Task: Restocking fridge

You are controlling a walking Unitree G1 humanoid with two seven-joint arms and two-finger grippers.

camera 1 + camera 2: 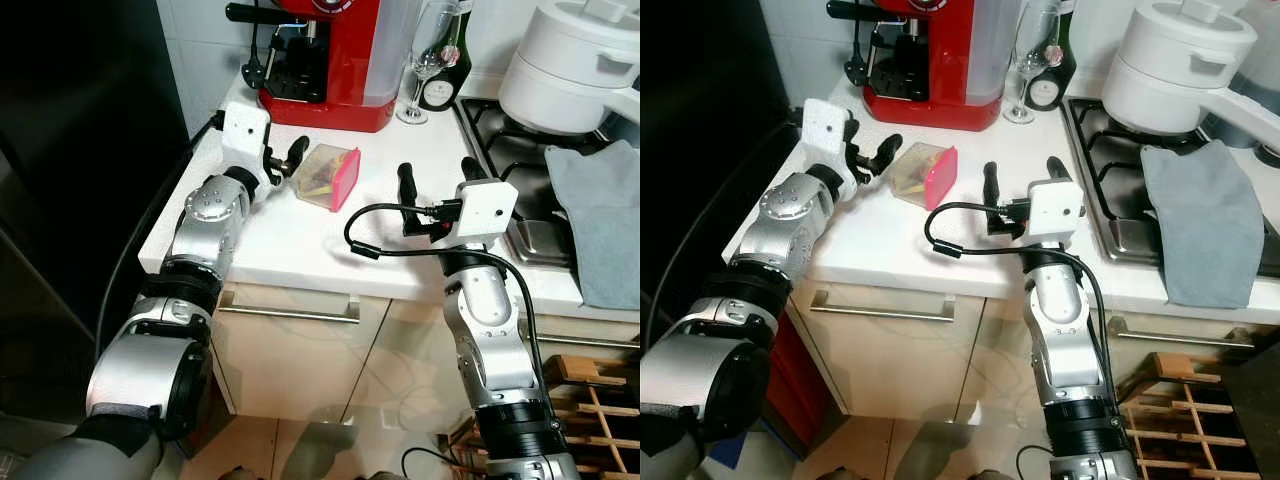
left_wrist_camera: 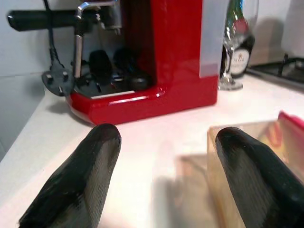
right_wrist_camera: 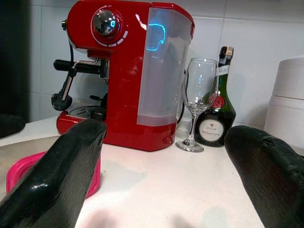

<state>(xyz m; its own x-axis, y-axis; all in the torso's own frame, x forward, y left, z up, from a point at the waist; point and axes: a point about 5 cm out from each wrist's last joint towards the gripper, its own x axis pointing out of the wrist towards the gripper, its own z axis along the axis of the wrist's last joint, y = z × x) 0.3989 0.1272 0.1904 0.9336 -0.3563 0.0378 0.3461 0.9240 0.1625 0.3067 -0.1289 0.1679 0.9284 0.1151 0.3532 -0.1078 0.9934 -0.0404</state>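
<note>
Food box (image 1: 330,176): clear tub with pink lid, lying on its side on the white counter (image 1: 300,235), just in front of the red coffee machine (image 1: 325,60). Pink lid faces away from the robot's left side, something yellowish inside. Box is on the counter, not held.

Left gripper (image 1: 284,160): right beside the box on its left side, fingers apart. In the left wrist view one finger (image 2: 251,175) overlaps the clear wall of the box, the other finger (image 2: 80,175) sits over bare counter; can't tell whether there's actual contact. Nothing clamped.

Right gripper (image 1: 438,180): over the counter on the other side of the box, near but apart from it, between box and stove (image 1: 520,170). Fingers wide apart, nothing between them. Right wrist view looks past them at the coffee machine, with the pink lid (image 3: 19,168) low beside one finger.

Beside the coffee machine, toward the stove: a wine glass (image 1: 430,60), then a dark green bottle (image 1: 447,75) just behind it. White pot (image 1: 575,65) on the stove, grey cloth (image 1: 595,215) draped over the stove's front edge. Dark fridge (image 1: 80,150) stands left of the counter.
</note>
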